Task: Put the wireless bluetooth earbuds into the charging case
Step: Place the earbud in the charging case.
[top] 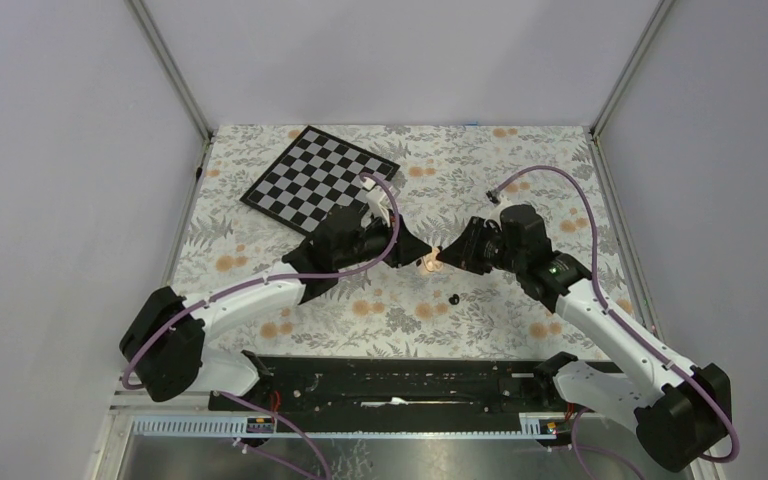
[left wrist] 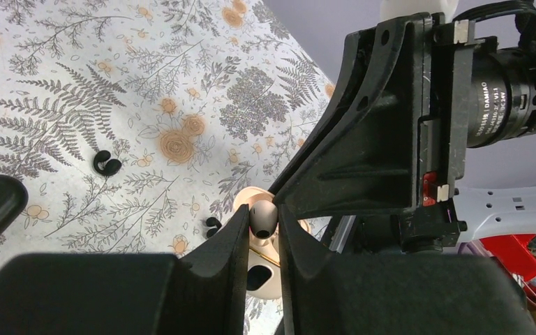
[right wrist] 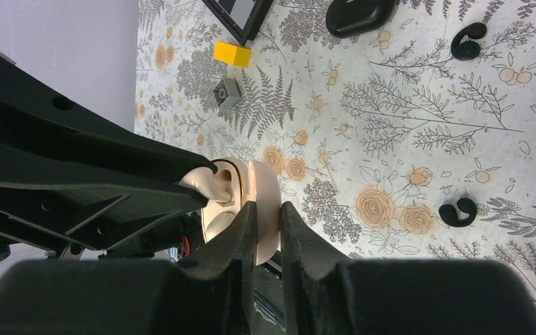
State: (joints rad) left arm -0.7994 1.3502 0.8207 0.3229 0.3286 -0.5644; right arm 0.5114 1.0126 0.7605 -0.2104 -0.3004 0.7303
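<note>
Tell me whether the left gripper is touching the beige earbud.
Touching. The left wrist view shows the left gripper clamped on the beige earbud, both jaws pressed against its sides with no gap.

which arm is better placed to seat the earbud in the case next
Left. The left gripper pinches the beige earbud right at the open charging case; the right gripper only clamps that case.
</note>
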